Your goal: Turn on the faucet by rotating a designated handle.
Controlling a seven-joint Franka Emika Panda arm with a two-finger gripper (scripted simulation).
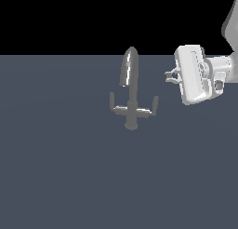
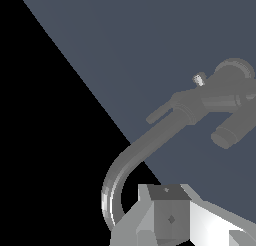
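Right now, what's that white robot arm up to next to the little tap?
A single robot arm is meant to turn on the faucet by rotating its right-hand handle. The gripper hangs beside the arched spout, on the exterior view's right, above that handle and not touching anything. Whether its fingers are open is hard to tell. The faucet stands upright on the grey floor.

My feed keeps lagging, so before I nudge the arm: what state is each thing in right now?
Faucet: upright on the surface, no water visible.
Handle: untouched, slanted tip up, on the exterior view's right.
Other lever: untouched, straight tip up.
Pincer: clear of the faucet, holding nothing; opening unclear.
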